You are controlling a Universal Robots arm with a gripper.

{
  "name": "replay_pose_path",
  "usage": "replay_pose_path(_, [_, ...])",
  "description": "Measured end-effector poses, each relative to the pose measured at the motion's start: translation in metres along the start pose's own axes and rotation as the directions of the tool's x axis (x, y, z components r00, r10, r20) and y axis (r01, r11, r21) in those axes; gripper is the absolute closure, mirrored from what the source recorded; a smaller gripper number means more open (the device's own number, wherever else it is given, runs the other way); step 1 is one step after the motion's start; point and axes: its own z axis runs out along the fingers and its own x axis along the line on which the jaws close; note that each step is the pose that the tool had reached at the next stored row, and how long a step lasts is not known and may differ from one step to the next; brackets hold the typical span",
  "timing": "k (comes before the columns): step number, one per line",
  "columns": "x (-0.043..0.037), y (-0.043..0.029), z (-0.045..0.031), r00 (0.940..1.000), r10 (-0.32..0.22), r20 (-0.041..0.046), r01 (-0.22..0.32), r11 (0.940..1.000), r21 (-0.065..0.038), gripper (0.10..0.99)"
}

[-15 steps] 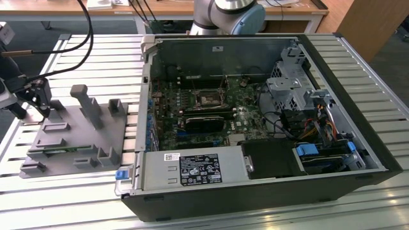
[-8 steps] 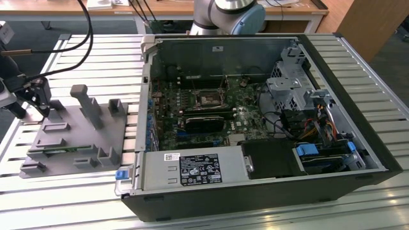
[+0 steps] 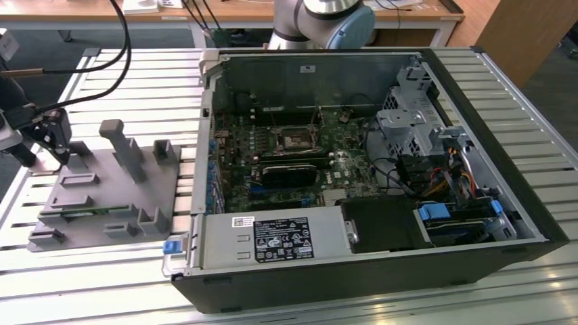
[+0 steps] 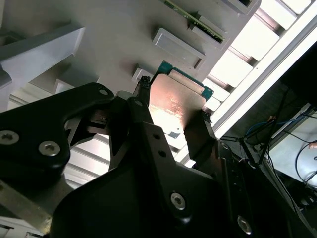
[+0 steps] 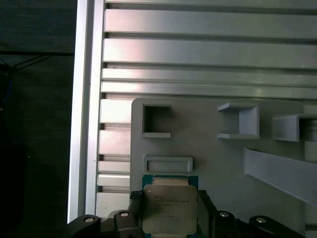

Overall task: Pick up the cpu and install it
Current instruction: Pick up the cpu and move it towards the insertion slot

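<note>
Exterior view, left to right: the claw [image 3: 59,152] hangs low over the grey fixture plate [image 3: 108,203], which lies on the slatted metal worktop [image 3: 135,81]. Next comes the open computer case [image 3: 505,156]. The black-framed socket [image 3: 296,140] is on the board inside it, well apart from the claw.

In both wrist views the cpu [image 5: 170,210] [image 4: 174,106] sits between the claw's two dark fingers [image 5: 134,204]. They are closed against two opposite edges, so the claw reads as clamped on it. The metal lid faces the cameras. The cpu is at the far left corner of the fixture plate, beside a shallow rectangular pocket. It is lifted clear, not resting on the plate.

Handling, judged:
- Light, thin and stiff; it should not flex in the grip.
- The smooth metal lid looks slippery, so a hold on the faces would be poor.
- The thin rim is the place to hold, on two opposite edges, as here.
- The underside is probably delicate. Keep it flat, use modest squeeze, avoid scraping.
</note>
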Motion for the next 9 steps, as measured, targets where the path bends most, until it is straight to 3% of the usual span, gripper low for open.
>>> replay_pose_path(9, [0.0000,0.0002,-0.0036,1.0000,0.000,-0.0001,0.000,1.0000,0.000,0.557])
